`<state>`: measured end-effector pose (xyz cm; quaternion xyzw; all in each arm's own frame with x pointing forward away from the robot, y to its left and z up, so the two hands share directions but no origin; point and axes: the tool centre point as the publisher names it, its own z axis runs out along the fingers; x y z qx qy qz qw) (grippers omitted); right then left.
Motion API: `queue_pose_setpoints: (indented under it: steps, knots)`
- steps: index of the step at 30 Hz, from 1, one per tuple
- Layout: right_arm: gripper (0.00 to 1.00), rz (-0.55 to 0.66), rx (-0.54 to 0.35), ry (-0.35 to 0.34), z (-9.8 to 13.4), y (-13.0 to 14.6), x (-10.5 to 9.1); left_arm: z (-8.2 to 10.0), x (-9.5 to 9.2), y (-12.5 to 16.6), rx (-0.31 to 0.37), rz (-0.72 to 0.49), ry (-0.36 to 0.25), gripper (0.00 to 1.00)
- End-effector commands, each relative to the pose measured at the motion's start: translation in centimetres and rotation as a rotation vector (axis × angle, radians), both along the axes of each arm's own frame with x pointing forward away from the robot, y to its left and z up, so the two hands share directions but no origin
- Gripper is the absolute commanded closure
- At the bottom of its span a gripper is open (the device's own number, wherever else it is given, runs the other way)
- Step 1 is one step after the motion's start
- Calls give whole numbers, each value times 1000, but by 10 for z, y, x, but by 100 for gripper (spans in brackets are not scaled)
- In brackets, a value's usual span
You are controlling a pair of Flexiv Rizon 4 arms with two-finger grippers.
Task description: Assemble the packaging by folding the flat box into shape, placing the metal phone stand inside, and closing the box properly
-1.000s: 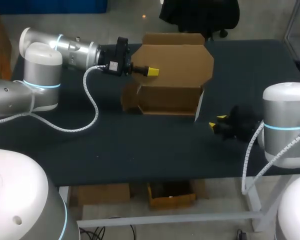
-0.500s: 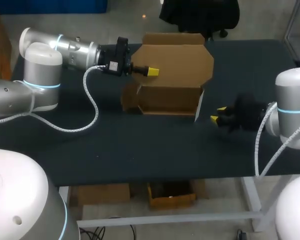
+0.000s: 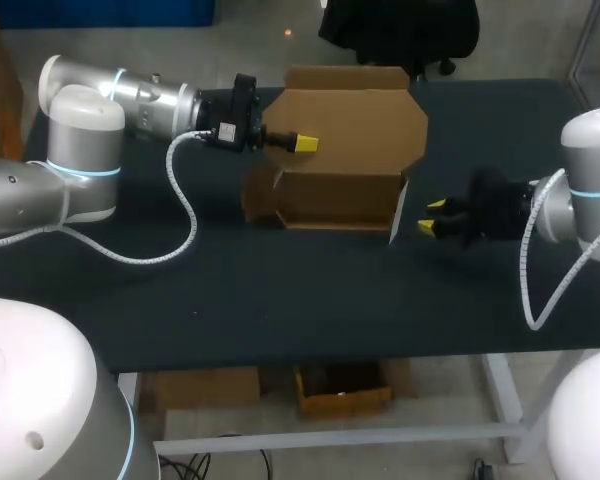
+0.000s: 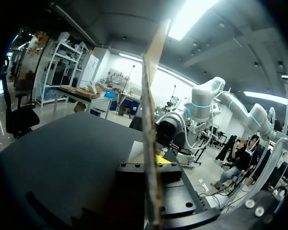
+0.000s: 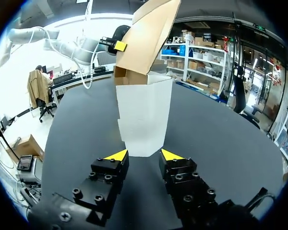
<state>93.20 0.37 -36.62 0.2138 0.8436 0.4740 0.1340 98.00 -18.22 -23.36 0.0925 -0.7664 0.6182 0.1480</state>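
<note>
Box (image 3: 345, 150), one only, of stiff brown corrugated cardboard, stands half folded on the matte black table (image 3: 280, 290), its tall lid panel (image 3: 355, 125) with clipped corners upright and clamped thin-edged between the left gripper (image 3: 302, 144) fingers. Its smooth white side flap (image 5: 144, 115) hangs just ahead of the right gripper (image 5: 143, 154), whose two yellow-tipped fingers stand apart on nothing. Since a second ago only that right gripper has shifted, swinging sideways toward the flap, while box and left gripper kept still.

- box (image 3: 340, 195) inside, frame centre: in open view, bare brown cardboard, empty.
- left gripper (image 3: 302, 143), upper centre: one yellow tip shows, the other is behind the lid.
- left wrist view: edge-on lid covers own tips.
- right arm (image 3: 590, 190): cropped at right edge.
</note>
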Motion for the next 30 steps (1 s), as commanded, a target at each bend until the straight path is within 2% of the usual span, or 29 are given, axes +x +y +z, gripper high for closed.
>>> queue_pose_setpoints:
  steps: [1,13,19,30]
  knots:
    - [59,65,1,30,0,7,10,-3,0,-1,1,-2,1,100]
    - [58,134,-24,10,5,21,25,-3,0,-1,1,-2,1,100]
    - [51,148,-29,9,3,26,28,-3,0,-1,1,-2,1,100]
    - [53,154,-18,15,2,34,35,-3,0,-1,1,-2,1,100]
